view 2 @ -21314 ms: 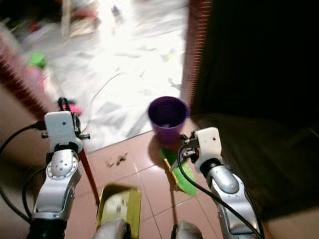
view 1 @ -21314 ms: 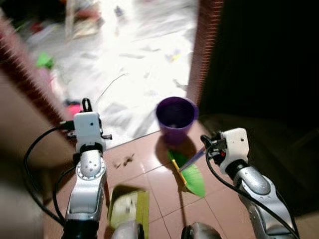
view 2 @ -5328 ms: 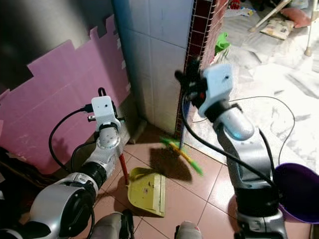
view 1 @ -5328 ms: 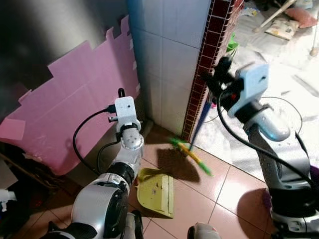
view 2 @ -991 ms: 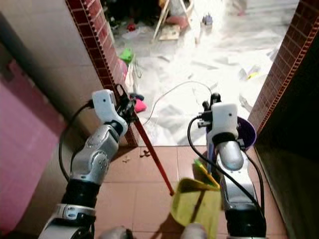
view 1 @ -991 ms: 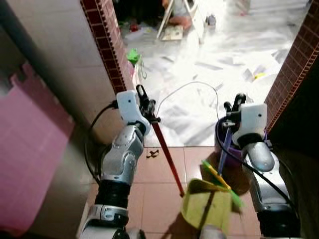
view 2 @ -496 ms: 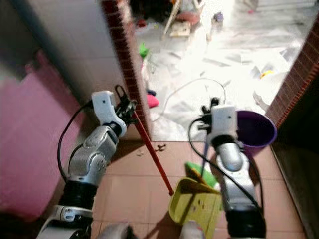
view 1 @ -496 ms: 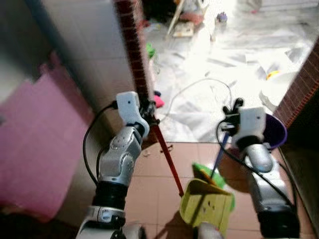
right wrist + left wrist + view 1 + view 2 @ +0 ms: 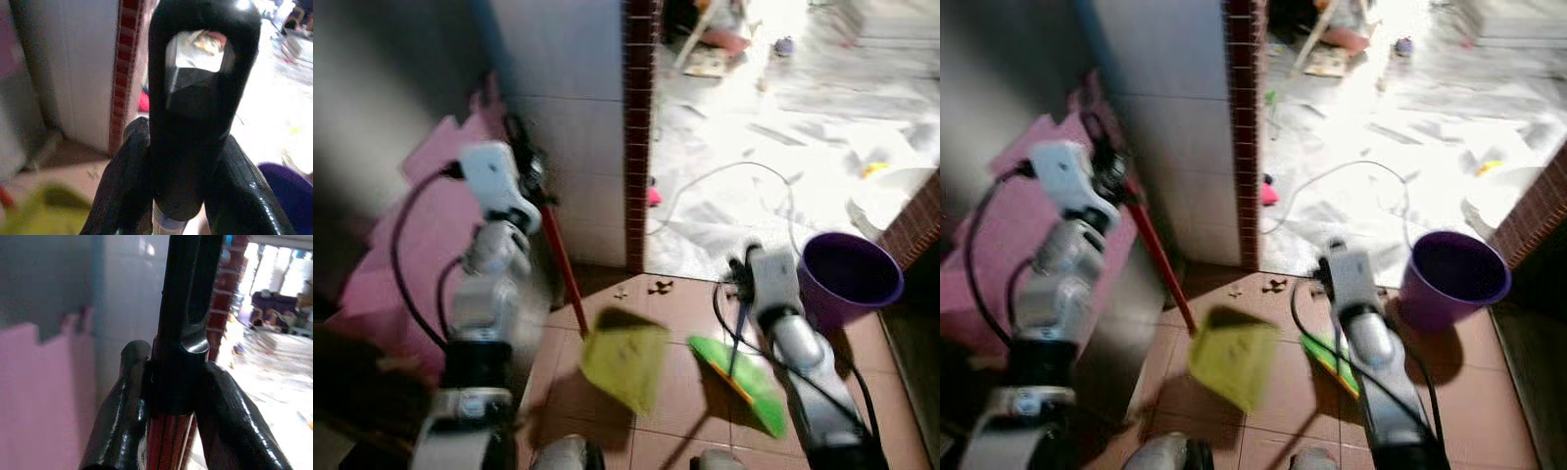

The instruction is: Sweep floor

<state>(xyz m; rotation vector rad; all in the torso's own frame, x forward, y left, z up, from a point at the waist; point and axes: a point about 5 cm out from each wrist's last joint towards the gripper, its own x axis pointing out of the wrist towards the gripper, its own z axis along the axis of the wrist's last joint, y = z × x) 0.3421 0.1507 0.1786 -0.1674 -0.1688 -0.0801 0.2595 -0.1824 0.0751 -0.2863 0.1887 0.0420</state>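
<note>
The left hand (image 9: 168, 396) is gripping the red handle of the yellow plastic dustpan (image 9: 624, 358), which is showing blurred over the reddish tiled floor (image 9: 675, 304) at 6 o'clock. The right hand (image 9: 188, 166) is clamping the black-tipped handle of the green-bristled broom (image 9: 741, 382) (bristles at 5 o'clock), with the purple plastic bucket (image 9: 850, 271) standing at 3 o'clock.

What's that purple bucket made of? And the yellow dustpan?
The purple bucket looks like plastic: one even colour, smooth thin walls and a dull sheen. The yellow dustpan is probably plastic too, a flat bright single-colour sheet, though it is blurred here, so its finish is hard to judge.
</note>
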